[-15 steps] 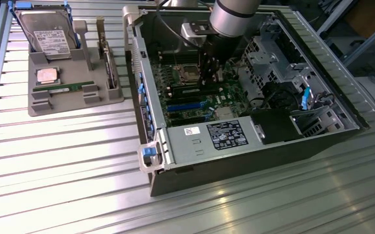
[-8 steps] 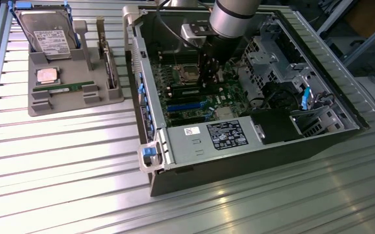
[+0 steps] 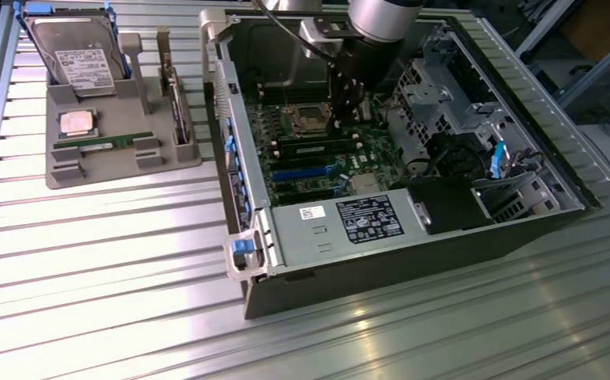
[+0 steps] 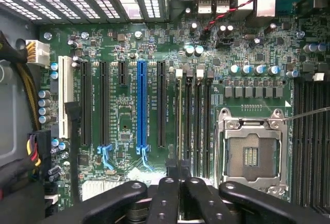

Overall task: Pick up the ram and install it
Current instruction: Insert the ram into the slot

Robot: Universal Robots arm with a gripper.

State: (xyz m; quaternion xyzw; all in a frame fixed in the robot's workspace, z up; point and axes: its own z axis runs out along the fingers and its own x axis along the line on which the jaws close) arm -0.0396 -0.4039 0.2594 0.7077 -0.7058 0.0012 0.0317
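Observation:
The ram (image 3: 104, 144), a thin green stick with a white label, lies flat in the front slot of the grey holder (image 3: 125, 162) at the exterior view's left, outside the computer case (image 3: 390, 237). Far from it, my gripper (image 3: 351, 107) reaches down inside the open case over the motherboard (image 3: 321, 162). In the wrist view the gripper (image 4: 178, 171) is shut, its two dark fingers (image 4: 166, 193) pressed together with nothing seen between them. They hover just over the near end of the long black memory slots (image 4: 193, 116), beside the open processor socket (image 4: 251, 154).
The holder also carries a hard drive (image 3: 78, 55), a square silver processor (image 3: 77, 123) and an upright green card (image 3: 179, 103). Inside the case are the power supply (image 3: 352, 222), a drive cage (image 3: 443, 87) and the blue expansion slot (image 4: 142, 105). Ribbed metal table (image 3: 93, 277) all around.

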